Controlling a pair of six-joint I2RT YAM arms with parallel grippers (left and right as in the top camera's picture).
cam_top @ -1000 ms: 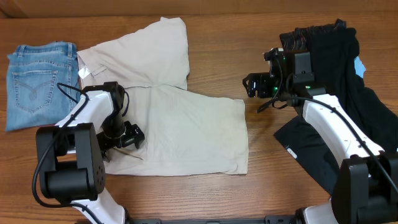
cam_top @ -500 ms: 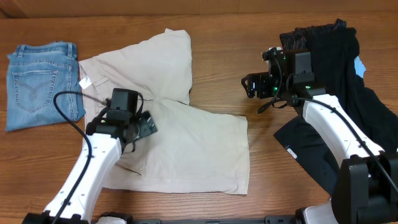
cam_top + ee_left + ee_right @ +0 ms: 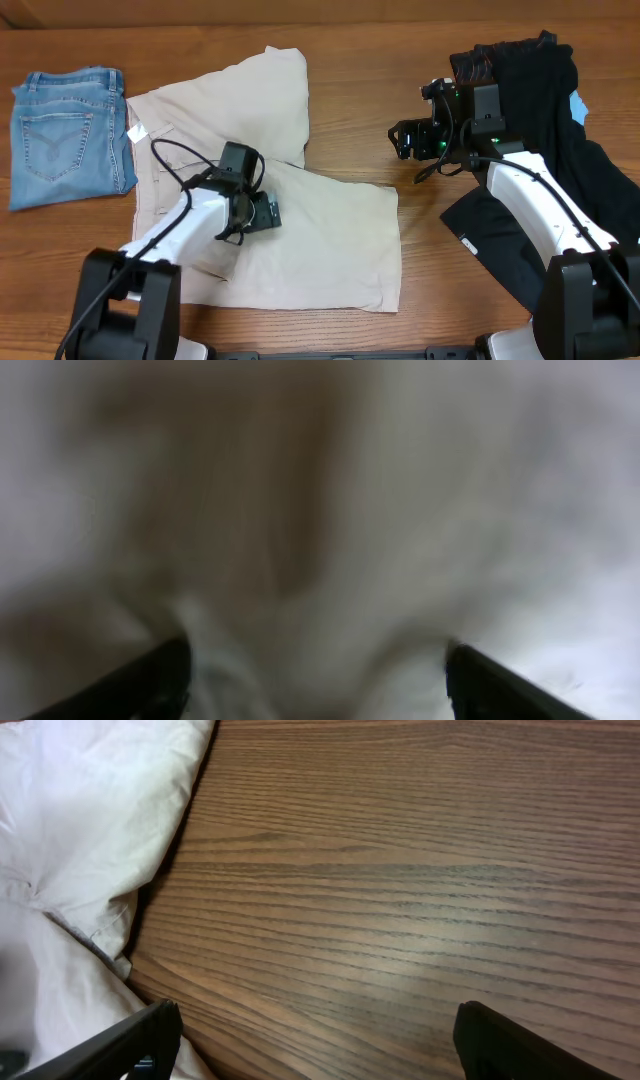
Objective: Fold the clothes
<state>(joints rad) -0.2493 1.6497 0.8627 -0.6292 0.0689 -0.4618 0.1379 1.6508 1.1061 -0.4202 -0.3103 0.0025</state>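
Overhead view: cream shorts [image 3: 330, 235] lie spread left of centre on the table [image 3: 350, 60], one leg toward 12 o'clock, the other toward 3 o'clock. The left gripper [image 3: 262, 212] sits left of the crotch. Its wrist view is blurred: pale cloth, fingertips [image 3: 165, 675] wide apart, contact unclear. The right gripper [image 3: 403, 138], at 2 o'clock of the shorts, hangs spread above bare wood. Dark garments [image 3: 540, 120] run off the right edge.

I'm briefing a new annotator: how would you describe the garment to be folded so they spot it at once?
On the wooden table, look between the folded blue jeans at the left edge and the dark pile at the right. The cream shorts lie spread out there, the only pale garment in view.
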